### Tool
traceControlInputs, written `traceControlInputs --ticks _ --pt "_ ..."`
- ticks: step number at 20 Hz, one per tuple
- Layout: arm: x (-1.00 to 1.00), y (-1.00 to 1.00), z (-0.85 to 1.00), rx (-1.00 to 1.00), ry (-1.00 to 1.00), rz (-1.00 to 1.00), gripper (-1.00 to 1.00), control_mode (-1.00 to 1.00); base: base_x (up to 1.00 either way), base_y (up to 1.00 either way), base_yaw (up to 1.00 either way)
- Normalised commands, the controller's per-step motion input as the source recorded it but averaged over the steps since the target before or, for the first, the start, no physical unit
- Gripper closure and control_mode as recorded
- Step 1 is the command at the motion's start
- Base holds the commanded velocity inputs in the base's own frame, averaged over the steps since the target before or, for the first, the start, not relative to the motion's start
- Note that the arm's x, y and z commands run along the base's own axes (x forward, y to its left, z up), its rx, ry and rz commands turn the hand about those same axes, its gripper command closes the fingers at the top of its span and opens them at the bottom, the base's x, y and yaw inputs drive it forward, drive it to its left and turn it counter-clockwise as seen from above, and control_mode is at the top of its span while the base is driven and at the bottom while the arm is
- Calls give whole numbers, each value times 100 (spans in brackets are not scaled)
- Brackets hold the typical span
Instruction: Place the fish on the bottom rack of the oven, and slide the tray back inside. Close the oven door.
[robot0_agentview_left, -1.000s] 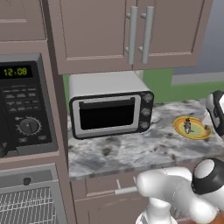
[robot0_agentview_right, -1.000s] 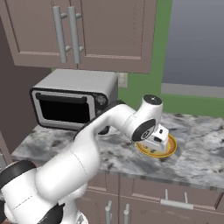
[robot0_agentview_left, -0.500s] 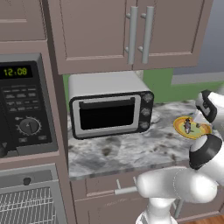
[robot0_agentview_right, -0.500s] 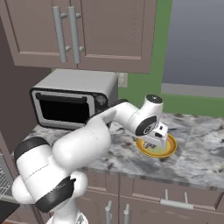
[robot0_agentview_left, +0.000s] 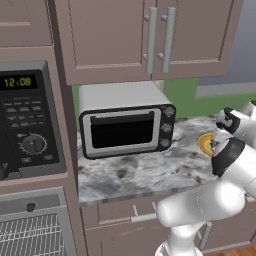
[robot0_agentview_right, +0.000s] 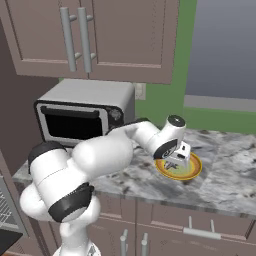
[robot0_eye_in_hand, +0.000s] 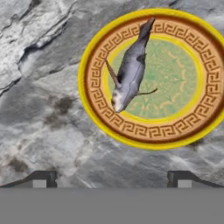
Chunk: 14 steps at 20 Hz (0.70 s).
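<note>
The fish (robot0_eye_in_hand: 130, 70) is seen lying on a round plate (robot0_eye_in_hand: 96, 109), and the plate sits on the grey stone desk (robot0_eye_in_hand: 43, 109), to the right of the small silver toaster oven (robot0_agentview_left: 125, 125). The jaws are held wide apart and nothing is held in them. The gripper (robot0_agentview_right: 176, 161) hangs just above the plate, pointing down at it.

In the hand view the fish lies ahead of the two dark tips and a little to the left of the middle of the plate. Its long line runs from the head, which is nearer the tips, up to the tail at the far rim, tilted a bit to the right. For a good grab, the jaws would probably have to be moved forward over the fish and closed across its thin body, not along it.

The fish is grey, smooth and slim, with small thin fins sticking out. The plate is flat, with a yellow rim, a brown ring of square curls and a pale green middle. The desk is marbled grey and white. The bottom rack (robot0_agentview_left: 30, 235), made of thin silver bars, is seen low down on the far left, well apart from the fish.
</note>
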Motion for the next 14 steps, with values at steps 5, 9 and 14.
traceControlInputs --ticks 5,9,14 --pt "43 -14 -28 1 0 8 -100 -100 0 0 0" --pt "22 -41 -3 3 0 12 -100 -100 0 0 0" --pt "27 -29 -6 1 -1 9 -100 -100 0 0 0"
